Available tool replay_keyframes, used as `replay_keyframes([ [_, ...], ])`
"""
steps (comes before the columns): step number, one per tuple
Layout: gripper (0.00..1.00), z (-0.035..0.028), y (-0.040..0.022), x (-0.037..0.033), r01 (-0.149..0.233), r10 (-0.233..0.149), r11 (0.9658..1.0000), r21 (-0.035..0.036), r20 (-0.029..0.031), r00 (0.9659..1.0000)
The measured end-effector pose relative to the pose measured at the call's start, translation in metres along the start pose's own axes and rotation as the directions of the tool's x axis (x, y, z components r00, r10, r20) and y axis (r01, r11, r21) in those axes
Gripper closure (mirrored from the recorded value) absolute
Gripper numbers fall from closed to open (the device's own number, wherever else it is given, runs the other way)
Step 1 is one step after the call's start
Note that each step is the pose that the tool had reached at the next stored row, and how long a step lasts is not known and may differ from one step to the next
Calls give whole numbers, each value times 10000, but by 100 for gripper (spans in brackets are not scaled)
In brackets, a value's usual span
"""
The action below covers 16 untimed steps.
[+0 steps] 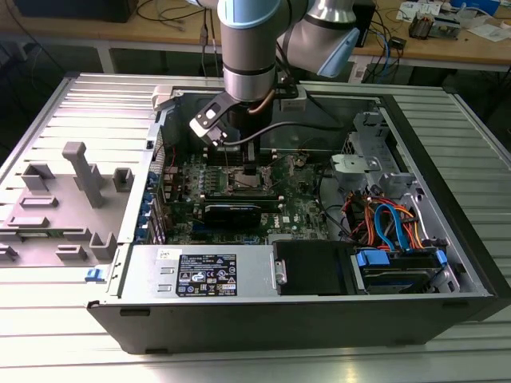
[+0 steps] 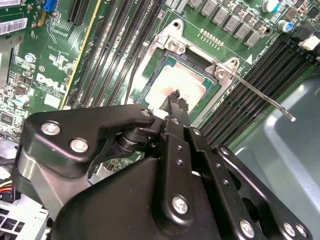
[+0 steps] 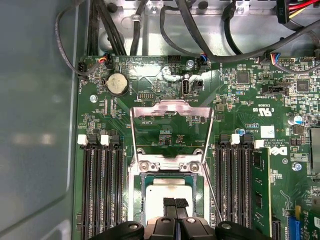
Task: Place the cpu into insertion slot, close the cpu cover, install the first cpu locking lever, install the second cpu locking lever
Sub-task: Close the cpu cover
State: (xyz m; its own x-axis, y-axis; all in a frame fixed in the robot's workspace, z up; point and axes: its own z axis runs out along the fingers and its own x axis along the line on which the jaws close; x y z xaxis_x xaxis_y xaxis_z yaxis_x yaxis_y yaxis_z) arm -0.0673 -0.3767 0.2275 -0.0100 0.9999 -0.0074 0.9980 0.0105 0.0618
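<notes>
The cpu lies flat in the insertion slot, its silver top showing; the second wrist view shows the cpu there too. My gripper is shut, its black fingertips pressed together right over the chip's middle; touching or just above, I cannot tell. The cpu cover stands swung open beside the slot, green board showing through its window. One thin locking lever sticks out free beside the slot. In the exterior view my gripper reaches down onto the insertion slot.
Long black memory slots flank the socket on both sides. Black cables run along the case wall behind the board. A black finned card, power supply and drive bay with blue and orange cables crowd the case.
</notes>
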Motion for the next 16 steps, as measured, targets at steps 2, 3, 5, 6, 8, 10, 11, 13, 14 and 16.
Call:
replay_keyframes([
  [2, 89, -14, 1, 0, 0, 0, 10000, 0, 0, 10000],
  [3, 89, -20, 1, 0, 0, 0, 10000, 0, 0, 10000],
  [5, 89, -37, 2, 0, 0, 0, 10000, 0, 0, 10000],
  [6, 89, -44, 3, 0, 0, 0, 10000, 0, 0, 10000],
  [8, 89, -60, 4, -1, 0, 0, 10000, 0, 0, 10000],
  [10, 89, -65, 4, 0, 0, 0, 10000, 0, 0, 10000],
  [11, 89, -71, 5, -1, 0, 0, 10000, 0, 0, 10000],
  [13, 89, -71, 6, -1, -1, 1, 10000, 0, 0, 10000],
  [14, 89, -71, 7, -1, 0, 0, 10000, 0, 0, 10000],
  [16, 89, -71, 7, -1, 0, 0, 10000, 0, 0, 10000],
])
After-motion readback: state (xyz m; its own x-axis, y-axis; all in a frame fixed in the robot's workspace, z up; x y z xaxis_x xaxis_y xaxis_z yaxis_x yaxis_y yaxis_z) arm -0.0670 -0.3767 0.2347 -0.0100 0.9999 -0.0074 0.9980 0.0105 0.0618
